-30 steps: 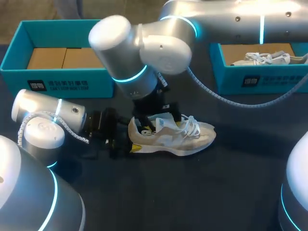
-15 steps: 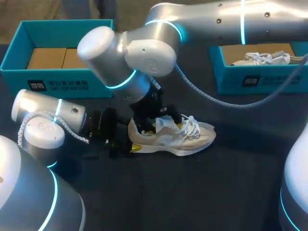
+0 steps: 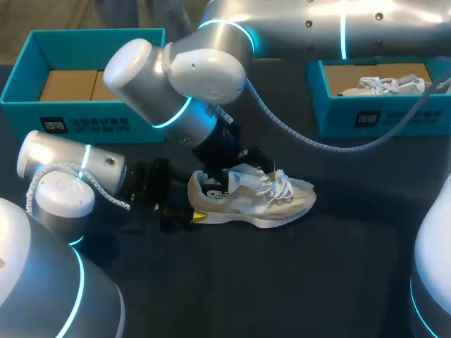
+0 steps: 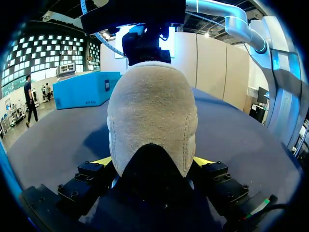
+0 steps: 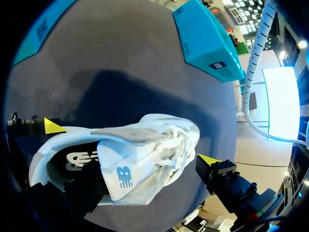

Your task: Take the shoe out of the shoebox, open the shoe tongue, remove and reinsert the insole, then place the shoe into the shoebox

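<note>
A beige lace-up shoe (image 3: 257,201) stands upright on the dark table, toe to the right. My left gripper (image 3: 184,211) lies low behind it, shut on the heel (image 4: 152,121), with a yellow tip against each side. My right arm reaches in from the upper right. Its gripper (image 3: 229,177) hangs open over the shoe's mouth. In the right wrist view one finger is down inside the dark opening under the raised white tongue (image 5: 133,166). The other fingertip (image 5: 208,159) stands clear beside the laces. The shoe's dark inside (image 5: 72,162) shows behind the tongue.
A teal shoebox (image 3: 84,116) with a cardboard lining stands at the back left. A second teal box (image 3: 373,116) at the back right holds another white shoe (image 3: 384,86). My right arm's elbow hovers above the left box's near corner.
My right arm's elbow has swung left and its wrist has turned, with the gripper staying at the shoe's mouth. The shoe and my left arm have kept still.
</note>
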